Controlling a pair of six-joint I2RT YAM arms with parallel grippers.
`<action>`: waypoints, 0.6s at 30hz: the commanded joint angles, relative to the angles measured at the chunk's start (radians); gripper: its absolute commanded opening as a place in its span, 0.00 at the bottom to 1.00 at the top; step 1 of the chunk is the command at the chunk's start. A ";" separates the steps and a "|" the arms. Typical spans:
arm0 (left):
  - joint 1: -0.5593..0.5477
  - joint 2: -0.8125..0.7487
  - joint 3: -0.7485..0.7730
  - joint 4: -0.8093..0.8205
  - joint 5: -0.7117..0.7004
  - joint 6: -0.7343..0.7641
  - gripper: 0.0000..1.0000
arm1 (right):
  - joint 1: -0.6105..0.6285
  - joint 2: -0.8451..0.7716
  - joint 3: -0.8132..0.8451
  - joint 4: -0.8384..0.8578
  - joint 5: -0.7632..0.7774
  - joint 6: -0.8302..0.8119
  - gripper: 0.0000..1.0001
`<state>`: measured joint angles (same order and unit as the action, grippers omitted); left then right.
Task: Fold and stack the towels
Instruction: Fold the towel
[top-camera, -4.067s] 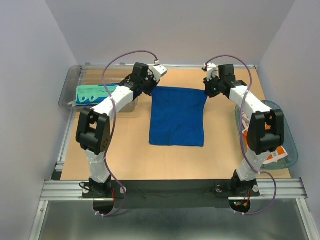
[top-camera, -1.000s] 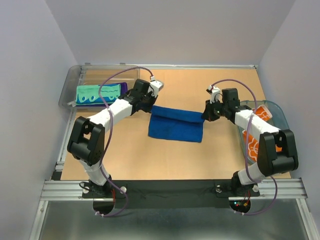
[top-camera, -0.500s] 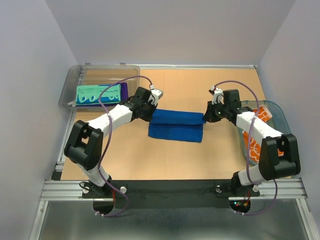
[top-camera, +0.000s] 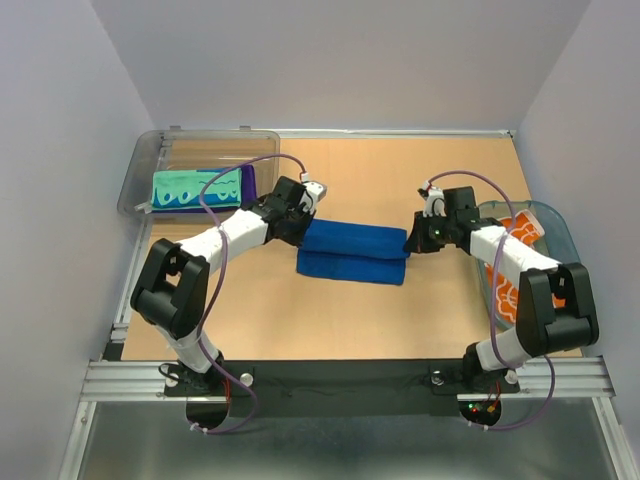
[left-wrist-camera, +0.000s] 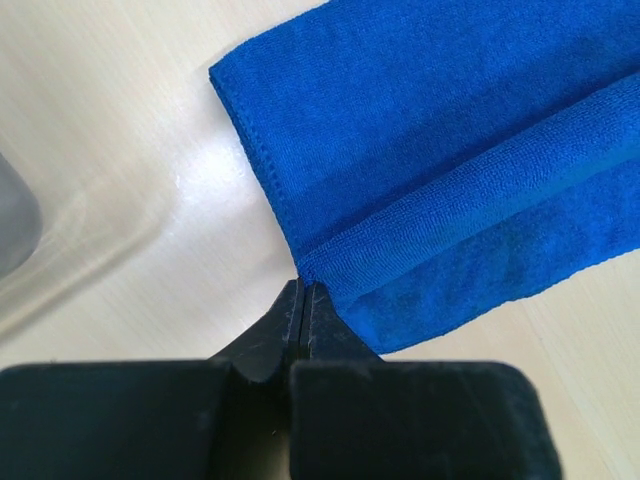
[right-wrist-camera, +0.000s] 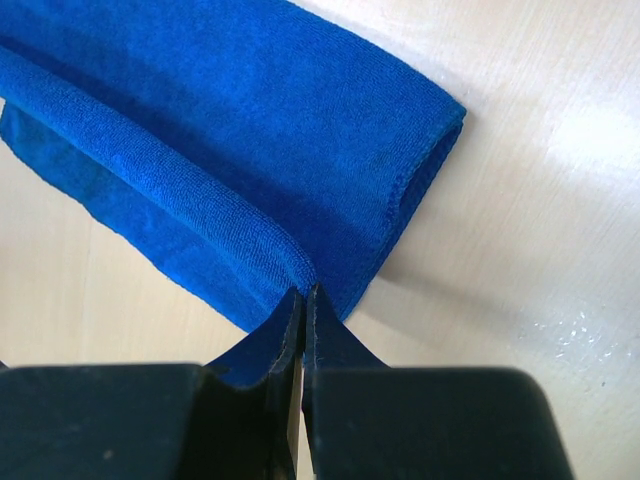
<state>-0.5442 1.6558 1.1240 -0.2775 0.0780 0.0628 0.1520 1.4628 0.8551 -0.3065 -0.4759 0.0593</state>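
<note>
The royal blue towel (top-camera: 352, 252) lies mid-table, folded over itself into a narrow band. My left gripper (top-camera: 300, 232) is shut on the left corner of its top layer. In the left wrist view the shut tips (left-wrist-camera: 303, 290) pinch the rolled edge of the blue cloth (left-wrist-camera: 450, 150). My right gripper (top-camera: 410, 243) is shut on the right corner, and its tips (right-wrist-camera: 303, 292) meet at the same rolled edge of the cloth (right-wrist-camera: 250, 130). A mint green towel with teal squiggles (top-camera: 185, 188) and a purple towel (top-camera: 243, 182) lie folded in the bin. An orange towel with white prints (top-camera: 508, 292) lies in the basket.
The clear grey plastic bin (top-camera: 150, 160) stands at the back left corner of the table. The teal translucent basket (top-camera: 562, 238) sits at the right edge, under my right forearm. Bare wood surrounds the blue towel.
Both grippers have drawn the towel's far edge toward the near side and lowered it. The top layer now covers part of the lower one and the band is narrower.
</note>
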 joint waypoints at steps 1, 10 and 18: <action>-0.007 -0.001 -0.007 -0.003 0.008 -0.017 0.00 | 0.000 0.019 -0.011 0.009 0.022 0.028 0.01; -0.033 0.033 0.016 -0.026 -0.012 -0.018 0.00 | 0.000 -0.002 -0.014 0.004 0.048 0.037 0.01; -0.034 -0.005 0.039 -0.049 -0.052 -0.031 0.00 | 0.000 -0.061 -0.001 -0.014 0.045 0.048 0.00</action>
<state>-0.5762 1.7027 1.1240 -0.3016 0.0540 0.0425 0.1520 1.4502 0.8486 -0.3107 -0.4435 0.0990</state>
